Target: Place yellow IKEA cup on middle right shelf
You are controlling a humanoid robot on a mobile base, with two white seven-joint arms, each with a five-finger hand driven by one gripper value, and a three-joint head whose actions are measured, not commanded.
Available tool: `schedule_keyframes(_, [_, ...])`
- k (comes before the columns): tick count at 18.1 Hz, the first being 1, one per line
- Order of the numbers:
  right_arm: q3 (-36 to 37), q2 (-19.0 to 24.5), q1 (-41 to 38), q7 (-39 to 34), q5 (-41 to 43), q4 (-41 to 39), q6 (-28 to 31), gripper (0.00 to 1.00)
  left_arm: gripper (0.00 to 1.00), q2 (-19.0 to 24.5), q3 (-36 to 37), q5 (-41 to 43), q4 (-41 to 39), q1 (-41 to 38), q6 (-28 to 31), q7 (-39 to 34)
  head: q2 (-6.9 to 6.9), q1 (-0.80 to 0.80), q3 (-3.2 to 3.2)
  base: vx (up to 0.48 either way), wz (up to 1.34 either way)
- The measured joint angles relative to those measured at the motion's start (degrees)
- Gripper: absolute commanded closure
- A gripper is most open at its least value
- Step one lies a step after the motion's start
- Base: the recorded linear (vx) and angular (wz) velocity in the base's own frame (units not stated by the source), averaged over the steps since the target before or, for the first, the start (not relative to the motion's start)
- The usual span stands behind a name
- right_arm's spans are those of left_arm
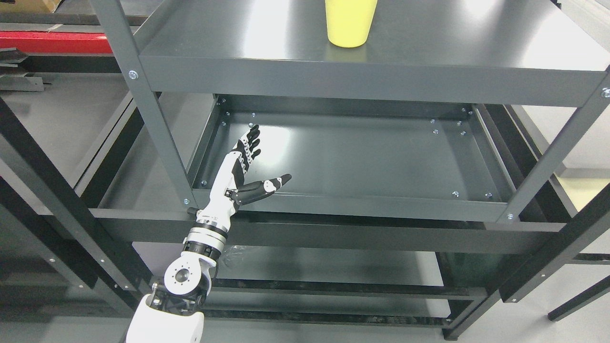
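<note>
A yellow cup stands upright on the upper grey shelf, at the top centre of the head view; its top is cut off by the frame edge. My left hand reaches up from the lower left over the front left part of the shelf below. Its fingers are stretched straight and the thumb is spread sideways; it holds nothing. The cup is well above and to the right of the hand, a shelf level higher. My right arm does not show.
The grey metal rack has upright posts at the front left and front right. A lower shelf lies beneath. Black frame beams cross at the left and right. A red object lies far left.
</note>
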State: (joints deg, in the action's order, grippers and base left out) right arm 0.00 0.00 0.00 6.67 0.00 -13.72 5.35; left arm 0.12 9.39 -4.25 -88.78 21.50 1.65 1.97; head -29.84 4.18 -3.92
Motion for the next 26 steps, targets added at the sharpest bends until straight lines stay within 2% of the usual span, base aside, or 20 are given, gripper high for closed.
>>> schedule_keyframes(26, [0.0,0.0,0.0,0.0,0.0,0.0,0.0,0.01,0.01,-0.1,0.6,0.0,-1.5,0.1,-0.3,0.0,0.0,0.0,0.0,-0.031,0.0])
